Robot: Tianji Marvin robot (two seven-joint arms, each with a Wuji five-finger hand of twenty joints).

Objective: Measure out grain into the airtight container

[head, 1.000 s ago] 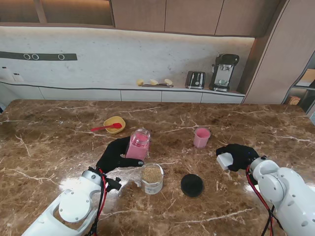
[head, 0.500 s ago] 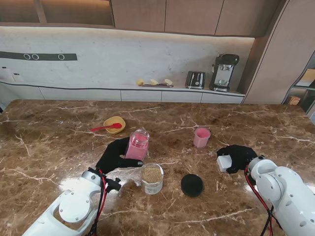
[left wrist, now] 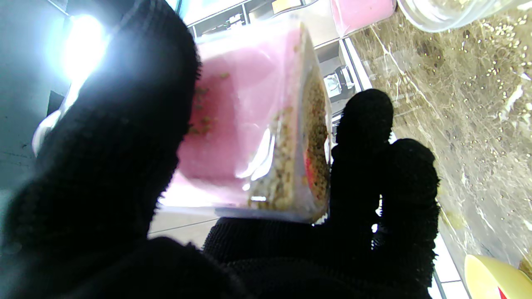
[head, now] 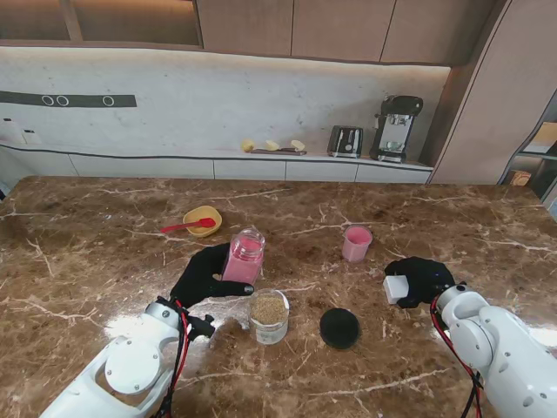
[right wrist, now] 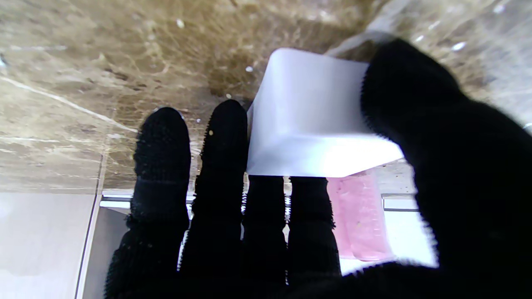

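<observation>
My left hand [head: 202, 274] in its black glove is shut on a clear jar with a pink lining [head: 244, 256], held slightly tilted above the table. In the left wrist view the jar [left wrist: 257, 124] shows a little grain at its bottom. Just nearer to me stands an open glass container [head: 269, 315] partly filled with grain. Its black round lid [head: 339, 327] lies to the right of it. My right hand [head: 419, 277] is shut on a small white cup [head: 397, 287], which sits at table level; the right wrist view shows the white cup [right wrist: 316, 120] between thumb and fingers.
A pink cup [head: 357, 243] stands farther from me, between the two hands. A yellow bowl [head: 203, 219] with a red spoon [head: 184, 226] sits at the far left. A counter with a toaster [head: 345, 140] and coffee machine [head: 397, 127] runs behind the table.
My right hand with the white cup has barely moved. The left hand and the jar have stayed put.
</observation>
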